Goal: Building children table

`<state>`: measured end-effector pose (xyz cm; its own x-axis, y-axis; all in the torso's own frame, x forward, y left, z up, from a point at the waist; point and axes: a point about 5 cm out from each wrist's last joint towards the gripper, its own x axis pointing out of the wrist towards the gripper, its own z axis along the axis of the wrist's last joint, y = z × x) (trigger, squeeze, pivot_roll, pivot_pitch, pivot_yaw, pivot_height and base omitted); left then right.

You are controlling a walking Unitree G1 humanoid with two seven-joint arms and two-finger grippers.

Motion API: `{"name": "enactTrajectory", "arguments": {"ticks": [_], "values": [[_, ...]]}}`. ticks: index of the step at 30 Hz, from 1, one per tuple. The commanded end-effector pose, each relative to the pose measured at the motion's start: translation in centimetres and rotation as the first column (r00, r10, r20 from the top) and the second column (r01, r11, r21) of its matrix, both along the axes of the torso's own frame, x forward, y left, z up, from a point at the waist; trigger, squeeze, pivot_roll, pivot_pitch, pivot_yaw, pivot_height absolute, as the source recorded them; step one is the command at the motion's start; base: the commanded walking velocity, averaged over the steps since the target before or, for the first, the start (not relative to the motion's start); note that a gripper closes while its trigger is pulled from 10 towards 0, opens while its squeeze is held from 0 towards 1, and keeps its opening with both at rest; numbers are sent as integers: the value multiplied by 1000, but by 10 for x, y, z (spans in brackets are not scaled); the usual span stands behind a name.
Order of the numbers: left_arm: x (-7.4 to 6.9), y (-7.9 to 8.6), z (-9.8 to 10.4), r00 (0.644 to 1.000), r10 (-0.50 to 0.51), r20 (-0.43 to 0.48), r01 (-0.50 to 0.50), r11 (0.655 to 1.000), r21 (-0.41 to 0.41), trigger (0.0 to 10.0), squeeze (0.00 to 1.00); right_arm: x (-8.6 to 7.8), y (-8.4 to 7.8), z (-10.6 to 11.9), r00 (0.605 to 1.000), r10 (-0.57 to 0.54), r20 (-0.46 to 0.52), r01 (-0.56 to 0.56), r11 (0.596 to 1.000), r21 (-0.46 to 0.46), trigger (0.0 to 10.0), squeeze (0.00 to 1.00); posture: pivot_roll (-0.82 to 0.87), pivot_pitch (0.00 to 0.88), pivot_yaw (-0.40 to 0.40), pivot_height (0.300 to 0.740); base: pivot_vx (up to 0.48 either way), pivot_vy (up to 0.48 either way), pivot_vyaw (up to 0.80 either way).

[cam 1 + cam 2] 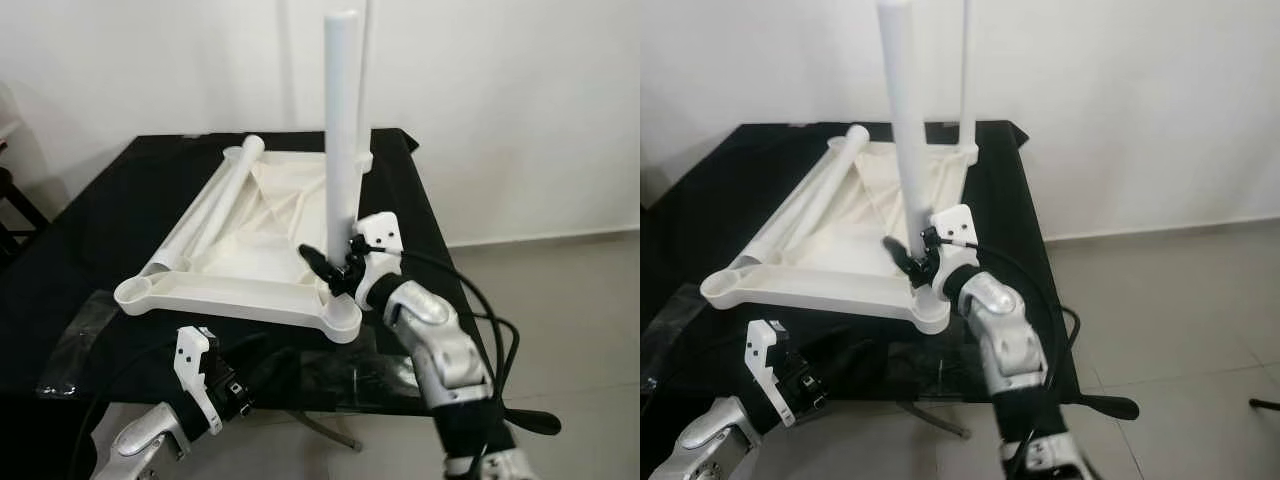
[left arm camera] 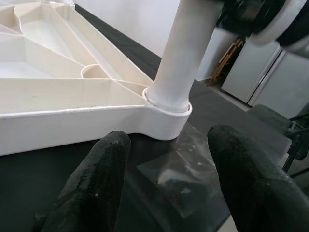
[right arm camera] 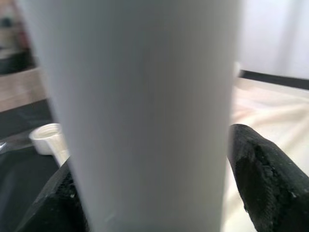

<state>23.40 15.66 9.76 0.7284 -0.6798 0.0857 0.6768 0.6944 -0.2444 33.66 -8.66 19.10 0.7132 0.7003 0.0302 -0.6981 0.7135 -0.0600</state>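
Note:
A white child's table top (image 1: 230, 293) lies upside down on a black table (image 1: 110, 230). One white leg (image 1: 342, 120) stands upright in its near right corner socket (image 2: 166, 108). A second leg (image 1: 368, 60) stands at the far right corner. Two loose legs (image 1: 215, 205) lie along the top's left side. My right gripper (image 1: 335, 265) is shut on the near upright leg (image 3: 145, 96) low down, a black finger (image 3: 265, 183) on each side. My left gripper (image 2: 171, 140) is open, low at the table's front edge, facing that corner socket and apart from it.
A clear plastic sheet (image 1: 100, 340) lies on the black table's front part, under the left gripper. A white wall stands behind. Grey tiled floor (image 1: 560, 290) lies to the right. A dark chair (image 1: 10, 200) is at the far left. A black cable (image 1: 480, 310) loops off my right arm.

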Motion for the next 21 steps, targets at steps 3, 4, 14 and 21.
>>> {"name": "enactTrajectory", "arguments": {"ticks": [3, 4, 14, 21], "values": [[1, 3, -5, 1000, 12, -19, -12, 1000, 9, 10000, 0, 2, -1, 17, 969, 241, 57, -237, 969, -67, 10000, 0, 34, 22, 27, 740, 0, 0, 0], [1, 3, -5, 1000, 12, -19, -12, 1000, 9, 10000, 0, 2, -1, 17, 969, 241, 57, -237, 969, -67, 10000, 0, 34, 22, 27, 740, 0, 0, 0], [2, 16, 7, 989, 147, 36, -149, 986, 78, 10000, 0, -14, -28, -2, 978, 210, -7, -209, 970, -121, 10000, 0, 21, 28, 52, 740, 0, 0, 0], [3, 36, 26, 966, 248, 67, -252, 966, 56, 10000, 0, -47, -45, -22, 990, 128, -53, -130, 991, -32, 10000, 0, -4, 44, 84, 740, 0, 0, 0]]}}
